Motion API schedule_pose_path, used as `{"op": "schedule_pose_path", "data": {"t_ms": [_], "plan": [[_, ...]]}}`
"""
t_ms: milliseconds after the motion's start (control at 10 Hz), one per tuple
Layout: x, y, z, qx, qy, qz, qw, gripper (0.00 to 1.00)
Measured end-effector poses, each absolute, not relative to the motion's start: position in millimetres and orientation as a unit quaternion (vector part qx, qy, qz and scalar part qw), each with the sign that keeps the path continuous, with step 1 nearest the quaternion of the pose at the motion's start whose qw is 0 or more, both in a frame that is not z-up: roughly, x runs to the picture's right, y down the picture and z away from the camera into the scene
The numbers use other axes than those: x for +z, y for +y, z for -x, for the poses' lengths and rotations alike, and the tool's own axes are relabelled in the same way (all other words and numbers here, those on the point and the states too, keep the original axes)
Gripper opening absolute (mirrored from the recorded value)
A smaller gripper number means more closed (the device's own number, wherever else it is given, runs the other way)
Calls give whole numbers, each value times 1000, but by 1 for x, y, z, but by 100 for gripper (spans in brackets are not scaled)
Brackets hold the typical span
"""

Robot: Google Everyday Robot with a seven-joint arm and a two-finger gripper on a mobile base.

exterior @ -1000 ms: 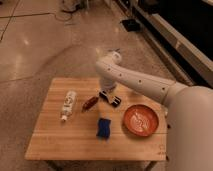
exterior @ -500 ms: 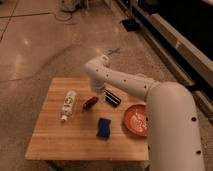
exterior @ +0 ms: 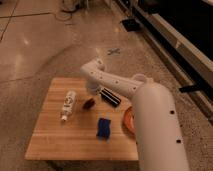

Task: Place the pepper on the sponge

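Observation:
The pepper (exterior: pixel 89 103), small and dark red-brown, lies on the wooden table (exterior: pixel 50 140) near its middle. Just in front of it and to the right lies the deep-blue sponge (exterior: pixel 103 127), apart from the pepper. My white arm reaches in from the lower right and bends down at the table's far side. The gripper (exterior: pixel 93 91) hangs just above and behind the pepper, mostly hidden by the arm's wrist.
A white bottle (exterior: pixel 68 104) lies on its side left of the pepper. A black rectangular bar (exterior: pixel 110 97) lies to the pepper's right. A red bowl (exterior: pixel 128 120) at the table's right edge is largely covered by my arm. Shiny floor surrounds the table.
The arm has swung further left and now covers most of the red bowl. The gripper has shifted from beside the black bar toward the pepper. Pepper and sponge have not moved.

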State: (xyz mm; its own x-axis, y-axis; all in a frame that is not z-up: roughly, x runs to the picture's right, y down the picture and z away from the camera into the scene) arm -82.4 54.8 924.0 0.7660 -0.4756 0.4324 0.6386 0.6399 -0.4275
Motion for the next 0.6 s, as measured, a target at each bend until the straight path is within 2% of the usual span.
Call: {"op": "schedule_pose_path", "data": {"t_ms": [500, 600], "plan": [[956, 58, 74, -318, -130, 286, 894, 64], [959, 58, 69, -317, -127, 286, 895, 57]]}}
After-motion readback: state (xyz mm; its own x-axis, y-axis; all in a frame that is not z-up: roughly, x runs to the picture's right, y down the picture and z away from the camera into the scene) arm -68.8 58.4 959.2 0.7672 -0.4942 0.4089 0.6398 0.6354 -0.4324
